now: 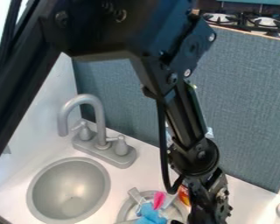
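A black robot arm is coming down from the top edge, and its end effector is hanging low at the bottom edge, right of centre. I cannot tell whether it is standing wide or narrow, or holding anything. Just left of it, a soft-looking blue item and a bright pink piece are lying at a round grey dish on the white surface. Further left, a silver faucet is standing behind a round sink.
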Tool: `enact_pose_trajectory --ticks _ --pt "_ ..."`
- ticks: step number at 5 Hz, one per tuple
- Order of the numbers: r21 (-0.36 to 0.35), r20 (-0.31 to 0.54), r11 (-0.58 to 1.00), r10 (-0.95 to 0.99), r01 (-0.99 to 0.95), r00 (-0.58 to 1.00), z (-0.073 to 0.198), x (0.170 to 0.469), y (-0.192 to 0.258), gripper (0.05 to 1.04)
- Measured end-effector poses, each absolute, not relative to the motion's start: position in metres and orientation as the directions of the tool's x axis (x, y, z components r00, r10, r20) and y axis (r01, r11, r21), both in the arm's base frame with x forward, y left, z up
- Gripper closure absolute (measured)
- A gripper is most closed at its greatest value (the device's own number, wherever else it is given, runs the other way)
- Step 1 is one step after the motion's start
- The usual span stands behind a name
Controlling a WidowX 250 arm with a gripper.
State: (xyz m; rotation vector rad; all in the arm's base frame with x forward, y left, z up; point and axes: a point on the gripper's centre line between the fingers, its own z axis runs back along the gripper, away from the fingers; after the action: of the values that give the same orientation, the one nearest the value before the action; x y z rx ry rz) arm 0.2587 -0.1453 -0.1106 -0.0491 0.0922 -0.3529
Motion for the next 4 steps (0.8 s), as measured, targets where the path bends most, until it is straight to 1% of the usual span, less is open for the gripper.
enact_pose_trajectory --ticks 1,2,3,4 --pt "-0.008 -0.078 0.94 -0.341 0.341 0.937 -0.093 0.256 -0.144 0.118" --pt "-0.015 -0.053 0.939 -0.344 0.344 0.937 -0.088 0.261 -0.148 0.088" --pt "0.001 0.011 0.944 -0.33 0.33 0.944 -0.056 0.268 -0.153 0.088" --pt "0.008 0.023 0.937 -0.349 0.349 0.937 -0.03 0.258 -0.155 0.087"
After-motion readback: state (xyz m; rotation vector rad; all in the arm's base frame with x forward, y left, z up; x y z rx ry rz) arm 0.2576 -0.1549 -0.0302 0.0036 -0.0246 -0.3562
